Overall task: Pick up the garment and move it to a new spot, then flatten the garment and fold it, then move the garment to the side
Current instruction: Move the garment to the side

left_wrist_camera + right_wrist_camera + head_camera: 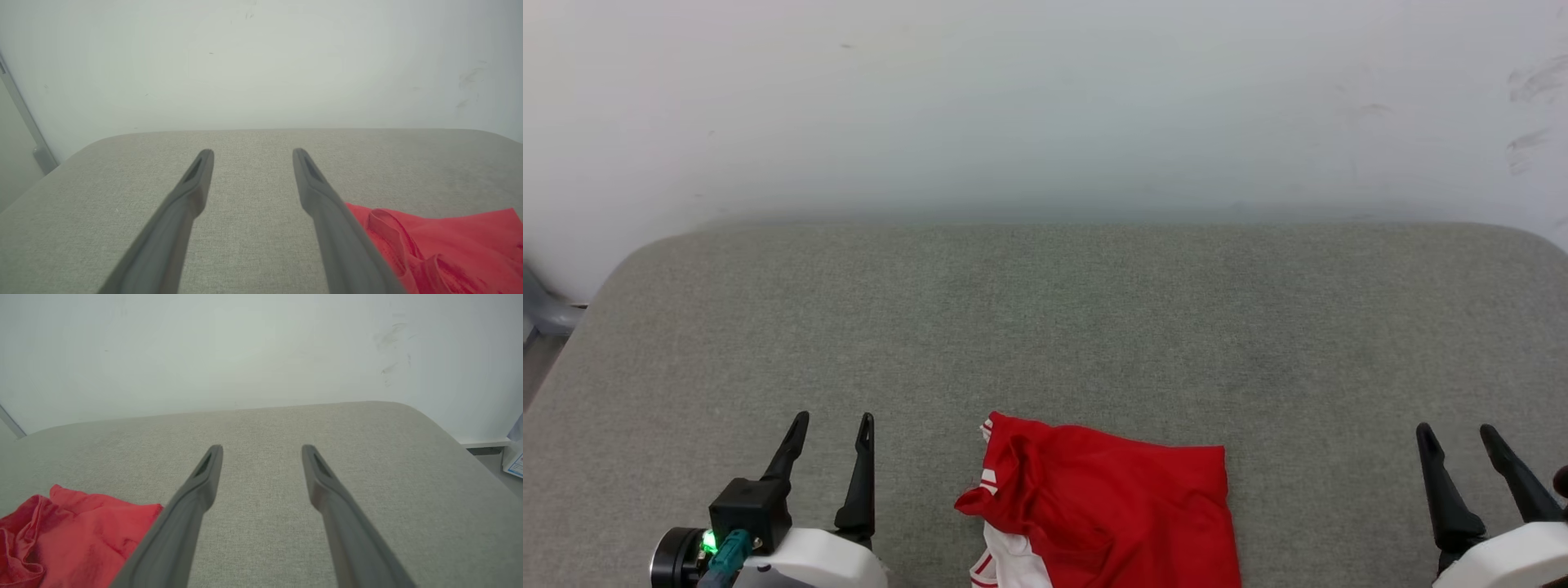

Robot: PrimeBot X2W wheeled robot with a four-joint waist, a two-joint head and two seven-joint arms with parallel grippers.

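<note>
Grey fabric surface (1045,327) (rounded corners) against scuffed white wall (1045,98).

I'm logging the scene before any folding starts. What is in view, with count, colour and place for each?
garment: one, red with a white sleeve and striped trim, crumpled at the near edge of the surface, between the grippers
padded surface: one, grey fabric, rounded far corners, under the garment
wall: one, white, behind the surface
scuffs: a few, dark, on the wall's right part
grey fitting: one, grey, far left beside the surface; what it is cannot be told
white item with blue print: one, past the surface's right end, cut off
left gripper: one, dark fingers, open, left of the garment, apart from it
right gripper: one, dark fingers, open, right of the garment, apart from it
</note>
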